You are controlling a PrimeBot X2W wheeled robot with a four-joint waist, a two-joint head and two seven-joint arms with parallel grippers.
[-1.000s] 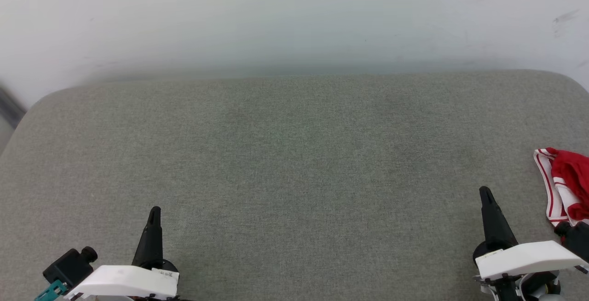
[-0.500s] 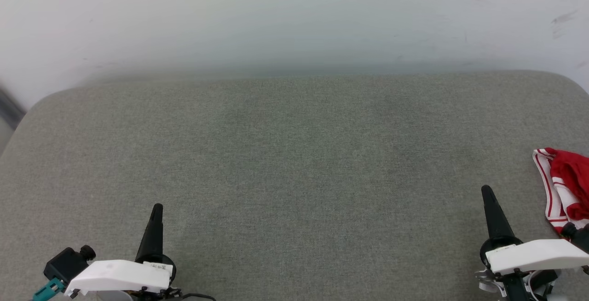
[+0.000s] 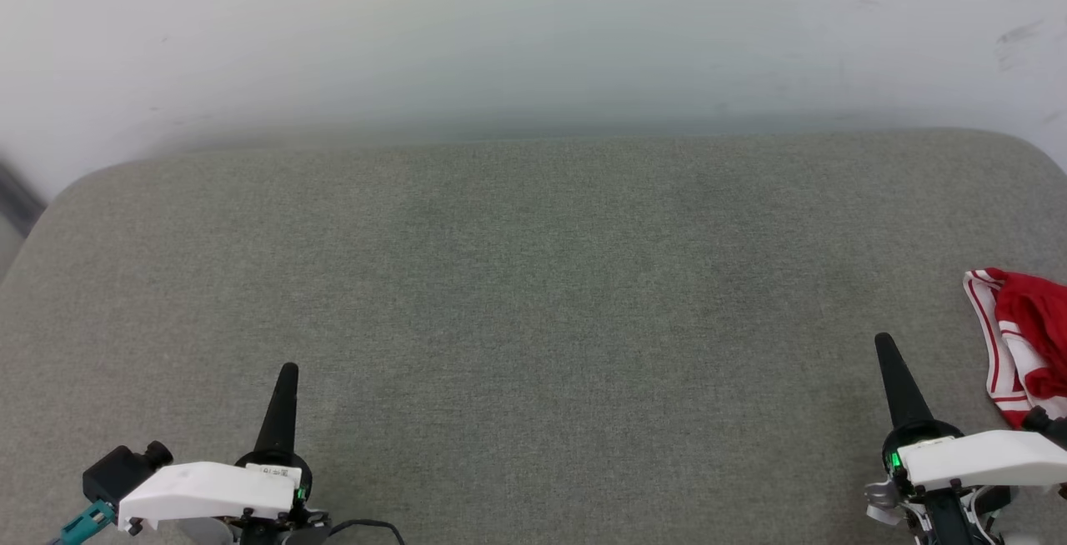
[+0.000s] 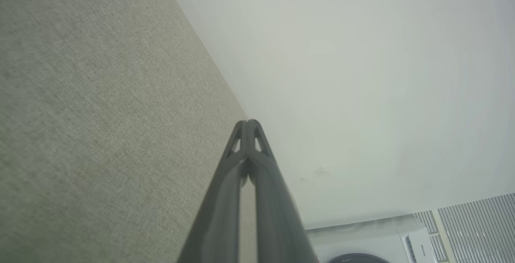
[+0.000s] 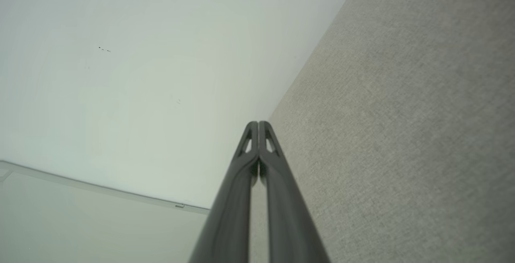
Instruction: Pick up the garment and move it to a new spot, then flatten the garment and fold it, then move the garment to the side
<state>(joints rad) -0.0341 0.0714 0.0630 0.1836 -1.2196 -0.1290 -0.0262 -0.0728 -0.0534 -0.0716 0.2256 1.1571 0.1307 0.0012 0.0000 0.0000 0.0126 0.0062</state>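
Note:
The garment (image 3: 1025, 337) lies crumpled at the right edge of the head view, red cloth with white, red-striped trim, partly cut off by the frame. My right gripper (image 3: 882, 342) stands to its left above the grey surface, fingers together and empty; the right wrist view shows its tips (image 5: 258, 124) touching. My left gripper (image 3: 288, 371) rests at the lower left, far from the garment. Its fingers (image 4: 248, 123) are likewise pressed together with nothing between them.
A wide grey fabric surface (image 3: 533, 295) with rounded far corners spreads ahead, backed by a pale wall (image 3: 533, 28). In the left wrist view a white appliance (image 4: 382, 243) and a slatted panel (image 4: 474, 222) stand beyond the surface's end.
Both arms have barely moved from their places in the head view. The garment has stayed where it lay.

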